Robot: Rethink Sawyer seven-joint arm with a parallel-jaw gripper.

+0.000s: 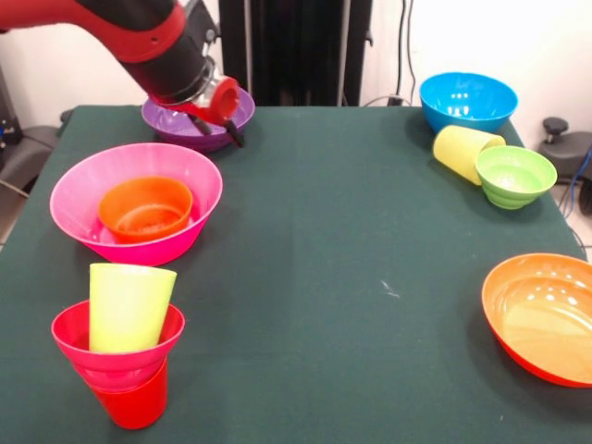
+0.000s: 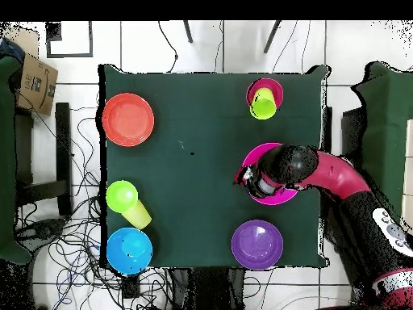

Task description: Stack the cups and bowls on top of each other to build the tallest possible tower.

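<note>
My gripper (image 1: 219,131) hangs open and empty in the air, in front of the purple bowl (image 1: 176,125). In the overhead view the gripper (image 2: 244,176) hovers over the edge of the large pink bowl (image 2: 278,198). That pink bowl (image 1: 83,199) holds a small orange bowl (image 1: 145,208). The tower stands near the table's front corner: a red cup (image 1: 134,402), a small magenta bowl (image 1: 69,338) on it, and a lime green cup (image 1: 128,305) tilted inside that bowl. A pale yellow cup (image 1: 460,148) lies on its side against a small green bowl (image 1: 515,176).
A blue bowl (image 1: 467,102) sits at the far right corner, and a large orange bowl (image 1: 541,319) sits by the right edge. The table (image 1: 342,277) has a dark green cloth. Cables and chairs surround the table in the overhead view.
</note>
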